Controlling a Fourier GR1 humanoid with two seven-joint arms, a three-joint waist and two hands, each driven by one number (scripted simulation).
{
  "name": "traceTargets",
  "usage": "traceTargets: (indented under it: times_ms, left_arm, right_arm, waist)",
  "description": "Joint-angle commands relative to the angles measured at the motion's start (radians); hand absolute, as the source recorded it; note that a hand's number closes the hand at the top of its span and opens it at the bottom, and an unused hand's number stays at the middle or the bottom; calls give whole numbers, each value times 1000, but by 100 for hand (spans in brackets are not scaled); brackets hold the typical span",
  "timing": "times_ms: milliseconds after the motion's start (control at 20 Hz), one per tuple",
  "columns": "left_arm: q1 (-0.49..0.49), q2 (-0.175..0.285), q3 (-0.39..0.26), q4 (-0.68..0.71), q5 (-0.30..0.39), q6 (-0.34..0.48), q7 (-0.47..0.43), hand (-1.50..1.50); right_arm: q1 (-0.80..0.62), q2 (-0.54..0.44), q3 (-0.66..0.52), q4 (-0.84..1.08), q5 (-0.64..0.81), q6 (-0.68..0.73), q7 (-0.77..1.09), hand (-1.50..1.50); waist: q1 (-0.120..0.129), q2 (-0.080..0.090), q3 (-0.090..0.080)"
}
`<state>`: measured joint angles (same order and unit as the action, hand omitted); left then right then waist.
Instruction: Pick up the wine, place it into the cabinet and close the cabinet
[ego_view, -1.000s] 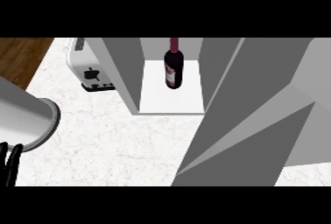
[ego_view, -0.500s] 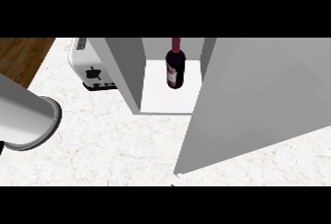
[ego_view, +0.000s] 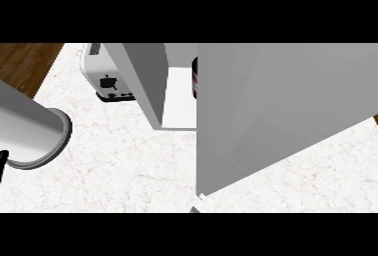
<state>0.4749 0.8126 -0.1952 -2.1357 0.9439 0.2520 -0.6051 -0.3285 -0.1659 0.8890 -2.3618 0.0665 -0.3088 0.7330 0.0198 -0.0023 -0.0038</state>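
A black sliver of the left hand (ego_view: 3, 163) showed, whether open or closed I couldn't tell; the wine (ego_view: 194, 79) stood in the cabinet (ego_view: 148, 75), label unreadable

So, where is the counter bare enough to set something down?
The widest bare patch of counter lies between the grey canister and the cabinet door, in front of the toaster. A smaller one shows at lower right, under the door's edge. It is crowded where the toaster stands beside the cabinet wall, and the door covers most of the bottle.
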Motion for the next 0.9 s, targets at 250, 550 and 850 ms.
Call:
traceTargets:
  times_ms: [250, 550, 850]
  left_arm:
    - [-44, -30, 1, 4, -6, 13, 40, -150]
    - [-30, -70, -7, 21, -31, 7, 34, -150]
    - [-52, -75, -8, -14, -42, 37, 88, -150]
  right_arm:
    - [-381, 158, -88, 260, -161, -140, 1, 150]
    - [-699, 164, -219, 495, -289, -232, -13, 150]
    - [-860, 165, -330, 772, -282, -140, -143, 150]
  waist:
    - [23, 6, 0]
    - [20, 2, 1]
    - [13, 5, 3]
